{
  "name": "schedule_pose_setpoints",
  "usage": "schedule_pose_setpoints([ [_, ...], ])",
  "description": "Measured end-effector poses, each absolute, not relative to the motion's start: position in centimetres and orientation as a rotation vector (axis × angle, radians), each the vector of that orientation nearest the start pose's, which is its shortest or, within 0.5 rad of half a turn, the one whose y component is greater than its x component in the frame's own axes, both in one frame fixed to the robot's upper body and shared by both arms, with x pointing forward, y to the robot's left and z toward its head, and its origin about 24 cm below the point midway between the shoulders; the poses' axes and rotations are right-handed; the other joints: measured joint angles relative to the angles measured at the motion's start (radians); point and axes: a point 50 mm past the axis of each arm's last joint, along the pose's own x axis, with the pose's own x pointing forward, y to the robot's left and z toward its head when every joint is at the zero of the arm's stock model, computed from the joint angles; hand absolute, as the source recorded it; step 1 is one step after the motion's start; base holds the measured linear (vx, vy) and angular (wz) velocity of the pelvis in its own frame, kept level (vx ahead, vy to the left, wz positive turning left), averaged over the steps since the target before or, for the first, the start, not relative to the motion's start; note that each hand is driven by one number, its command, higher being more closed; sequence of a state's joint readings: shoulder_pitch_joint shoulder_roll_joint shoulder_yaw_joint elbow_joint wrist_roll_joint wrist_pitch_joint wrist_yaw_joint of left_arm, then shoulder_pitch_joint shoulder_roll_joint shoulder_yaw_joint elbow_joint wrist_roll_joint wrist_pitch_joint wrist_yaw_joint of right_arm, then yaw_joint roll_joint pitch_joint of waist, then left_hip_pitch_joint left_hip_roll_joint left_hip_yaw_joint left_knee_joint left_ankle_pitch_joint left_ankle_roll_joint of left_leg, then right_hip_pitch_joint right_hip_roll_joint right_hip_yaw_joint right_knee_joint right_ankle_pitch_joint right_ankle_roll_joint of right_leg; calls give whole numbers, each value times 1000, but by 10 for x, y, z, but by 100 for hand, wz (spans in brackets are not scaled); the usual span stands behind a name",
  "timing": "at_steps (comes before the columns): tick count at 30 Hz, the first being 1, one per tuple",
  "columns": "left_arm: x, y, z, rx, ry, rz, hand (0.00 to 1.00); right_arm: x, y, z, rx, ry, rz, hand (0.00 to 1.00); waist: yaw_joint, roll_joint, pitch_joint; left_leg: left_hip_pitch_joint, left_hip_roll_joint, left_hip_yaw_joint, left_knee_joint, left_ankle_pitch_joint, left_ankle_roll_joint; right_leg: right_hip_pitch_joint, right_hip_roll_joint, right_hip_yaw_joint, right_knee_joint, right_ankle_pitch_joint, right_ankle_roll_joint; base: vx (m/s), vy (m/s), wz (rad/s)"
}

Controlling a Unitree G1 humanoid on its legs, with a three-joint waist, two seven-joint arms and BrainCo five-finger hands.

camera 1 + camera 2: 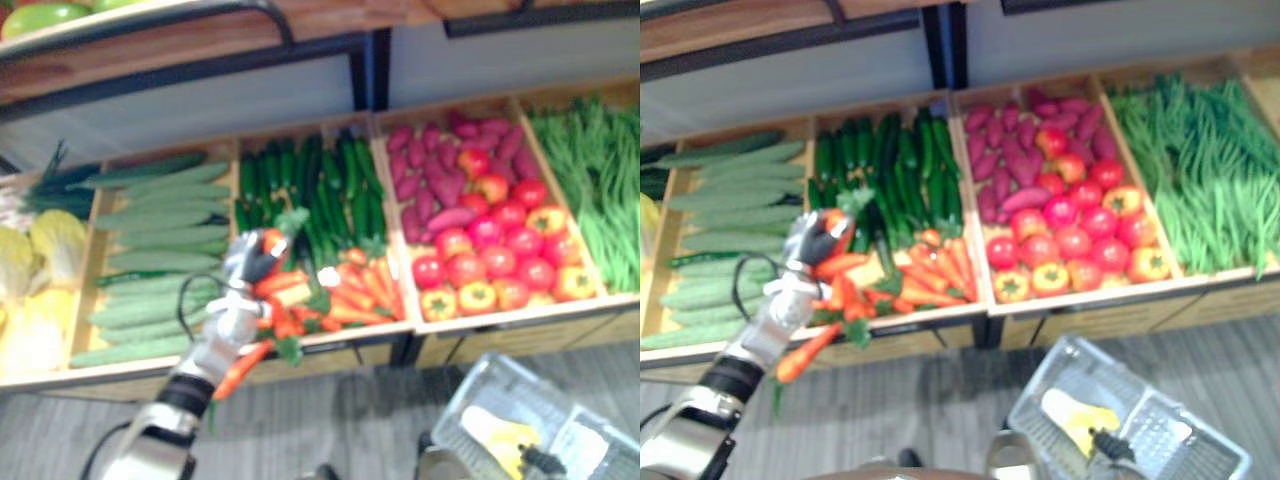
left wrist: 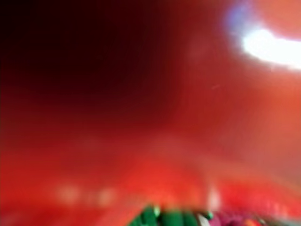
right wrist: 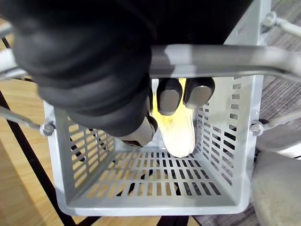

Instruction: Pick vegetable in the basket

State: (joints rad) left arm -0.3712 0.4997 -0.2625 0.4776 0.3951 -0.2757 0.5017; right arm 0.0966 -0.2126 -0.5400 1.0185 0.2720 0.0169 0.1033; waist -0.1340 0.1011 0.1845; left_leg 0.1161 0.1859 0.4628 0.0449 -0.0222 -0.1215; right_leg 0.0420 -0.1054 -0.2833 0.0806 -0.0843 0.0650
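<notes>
My left hand (image 1: 250,262) is over the carrot pile (image 1: 345,290) in the front of the middle crate, fingers curled on an orange carrot (image 1: 240,368) that runs down along the wrist. The left wrist view is a close orange-red blur of carrot (image 2: 155,141). My right hand (image 3: 84,61) is shut round the grey bar handle (image 3: 216,60) of a grey slotted plastic basket (image 3: 146,207). A pale yellow vegetable (image 3: 178,134) lies inside it. The basket (image 1: 520,400) hangs low at the right, in front of the stand.
The wooden stand holds pale cucumbers (image 1: 160,250), dark cucumbers (image 1: 310,180), purple sweet potatoes (image 1: 440,170), tomatoes and peppers (image 1: 500,260), and green beans (image 1: 600,180). Cabbages (image 1: 40,260) lie far left. A shelf (image 1: 180,40) runs above. Grey floor (image 1: 340,420) lies below.
</notes>
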Motion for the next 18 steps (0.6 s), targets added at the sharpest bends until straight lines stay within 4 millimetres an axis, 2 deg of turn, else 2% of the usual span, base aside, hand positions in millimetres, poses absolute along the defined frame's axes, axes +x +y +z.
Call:
schedule_pose_setpoints([
  [2, 309, 208, 76, 879, -360, 173, 100, 74, -298, -138, 349, 938, -681, 100, 4, 18, -12, 20, 10, 0, -15, 0, 0, 19, 16, -4, -5, -3, -5, 59, -74, 0],
  [4, 308, 208, 76, 873, -372, 194, 100, 73, -299, -138, 346, 943, -685, 100, 4, 23, -17, 43, 10, 1, -27, 0, 0, 35, 20, -1, -11, -3, -6, -2, -19, -4],
  [10, 306, 209, 81, 849, -432, 245, 100, 65, -288, -145, 378, 986, -687, 100, 12, -3, -57, 43, -6, 3, -48, 0, 0, 33, 16, 10, -46, 22, -5, -40, 27, -6],
  [13, 305, 206, 89, 829, -480, 264, 100, 63, -284, -147, 386, 994, -687, 100, 31, -15, -64, 41, -19, 8, -59, 0, 0, 35, 12, 16, -86, 57, 0, -95, 34, -10],
  [18, 302, 198, 102, 795, -559, 269, 100, 62, -283, -148, 390, 995, -689, 100, 32, -21, -68, 33, -28, 9, -71, -4, 6, 36, 16, 22, -118, 91, 3, -120, 12, 0],
])
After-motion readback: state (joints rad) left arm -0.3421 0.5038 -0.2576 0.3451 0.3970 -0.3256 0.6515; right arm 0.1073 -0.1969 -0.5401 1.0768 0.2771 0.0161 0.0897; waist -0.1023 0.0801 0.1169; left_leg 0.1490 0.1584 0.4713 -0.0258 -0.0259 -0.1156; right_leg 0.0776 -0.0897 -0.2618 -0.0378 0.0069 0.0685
